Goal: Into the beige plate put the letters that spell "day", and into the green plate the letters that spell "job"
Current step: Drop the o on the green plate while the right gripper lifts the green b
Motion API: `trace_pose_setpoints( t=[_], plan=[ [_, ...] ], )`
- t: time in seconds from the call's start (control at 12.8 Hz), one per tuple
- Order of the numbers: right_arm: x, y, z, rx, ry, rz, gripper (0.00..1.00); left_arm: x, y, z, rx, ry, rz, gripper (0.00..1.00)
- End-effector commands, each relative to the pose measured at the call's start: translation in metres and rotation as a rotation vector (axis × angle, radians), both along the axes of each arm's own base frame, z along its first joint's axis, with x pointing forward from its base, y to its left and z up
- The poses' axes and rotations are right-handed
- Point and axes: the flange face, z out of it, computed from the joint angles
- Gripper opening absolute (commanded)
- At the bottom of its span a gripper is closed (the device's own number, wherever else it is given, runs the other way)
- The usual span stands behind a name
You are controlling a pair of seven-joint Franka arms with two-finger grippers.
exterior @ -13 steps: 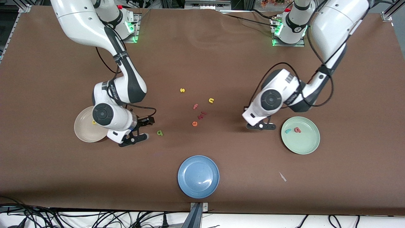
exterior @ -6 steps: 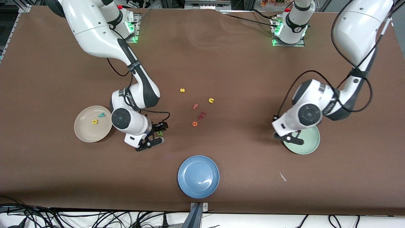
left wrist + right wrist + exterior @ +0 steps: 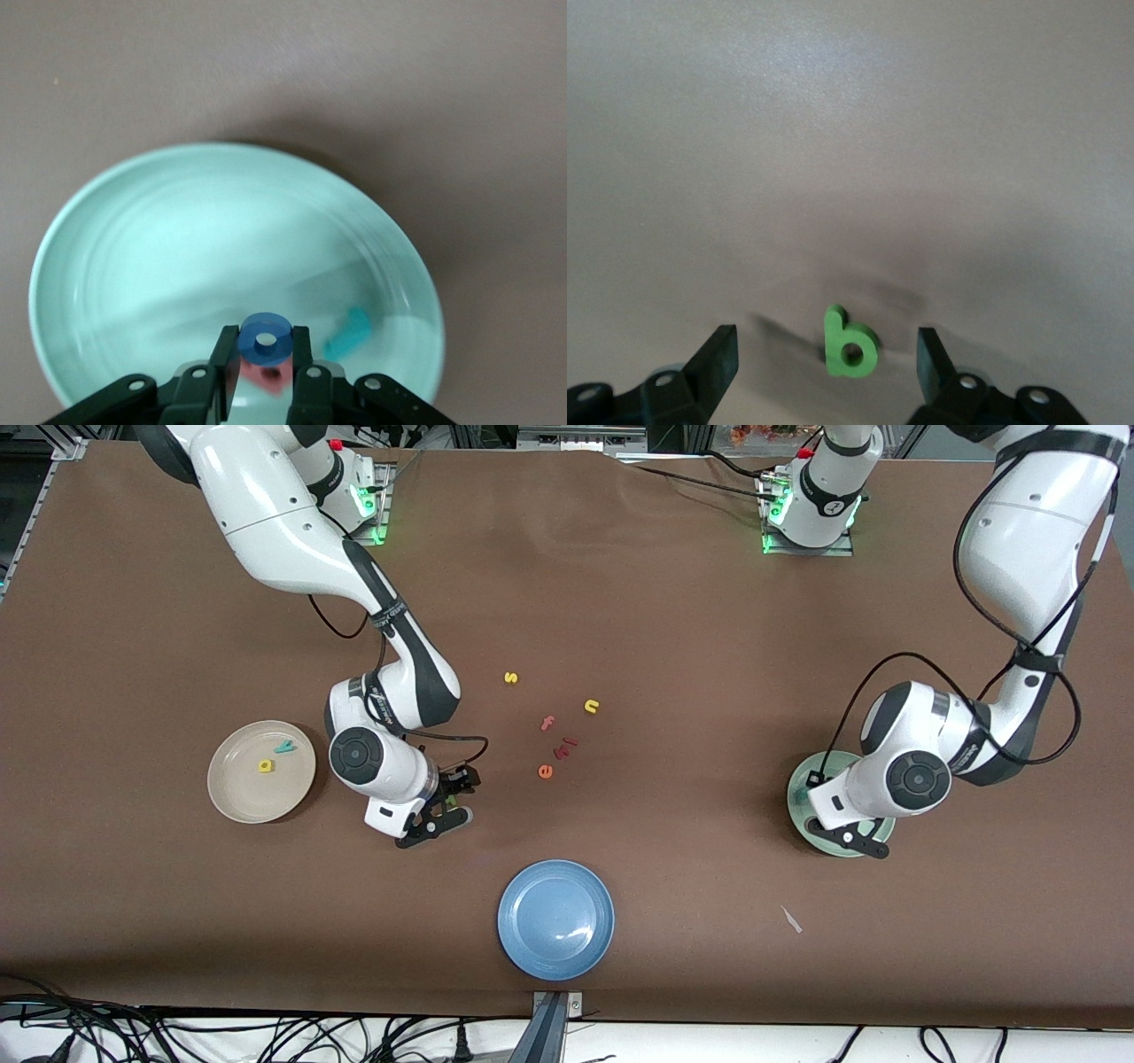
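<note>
Straddling the light, thin green d (image 3: 850,347) flat on the tabletop, your right hand (image 3: 827,359) is gaping; pinch its edges. Your left hand (image 3: 266,354) is gripping the blue o (image 3: 266,336) over the green plate (image 3: 115,266).

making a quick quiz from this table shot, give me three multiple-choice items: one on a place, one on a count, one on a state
1. Where is the green d?
A. in the blue plate
B. on the table between the right gripper's fingers
C. in the beige plate

2. How many letters lie in the beige plate?
A. none
B. two
C. four

3. What is the left gripper doing?
A. holding the blue o over the green plate
B. hanging open over the blue plate
C. gripping the yellow n

Answers:
1 B: the right gripper is open with the letter lying on the table between its fingers.
2 B: the yellow a and teal y lie there.
3 A: it pinches the blue o above the green plate.
</note>
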Motion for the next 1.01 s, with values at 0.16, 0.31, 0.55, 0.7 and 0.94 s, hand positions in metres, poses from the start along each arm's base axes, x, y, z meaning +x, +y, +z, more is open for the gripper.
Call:
trace_pose_setpoints(
  t=[0.16,0.31,0.55,0.7,0.94],
  plan=[
    [0.005,0.005,-0.005,-0.025,-0.033,0.093,0.70,0.013,0.006,-0.004,0.015,-0.033,-0.035,1.00],
    [0.004,0.005,-0.006,-0.033,-0.033,0.099,0.61,0.013,0.003,0.003,0.013,-0.035,-0.029,1.00],
    [0.000,0.008,-0.009,-0.068,-0.038,0.133,0.48,0.013,-0.007,0.053,0.004,-0.048,-0.015,1.00],
    [-0.004,0.013,-0.011,-0.073,-0.037,0.145,0.41,0.009,-0.008,0.120,-0.022,-0.049,0.052,1.00],
    [-0.008,0.015,-0.015,-0.086,-0.034,0.150,0.21,0.005,-0.009,0.223,-0.054,-0.092,0.124,1.00]
  ],
)
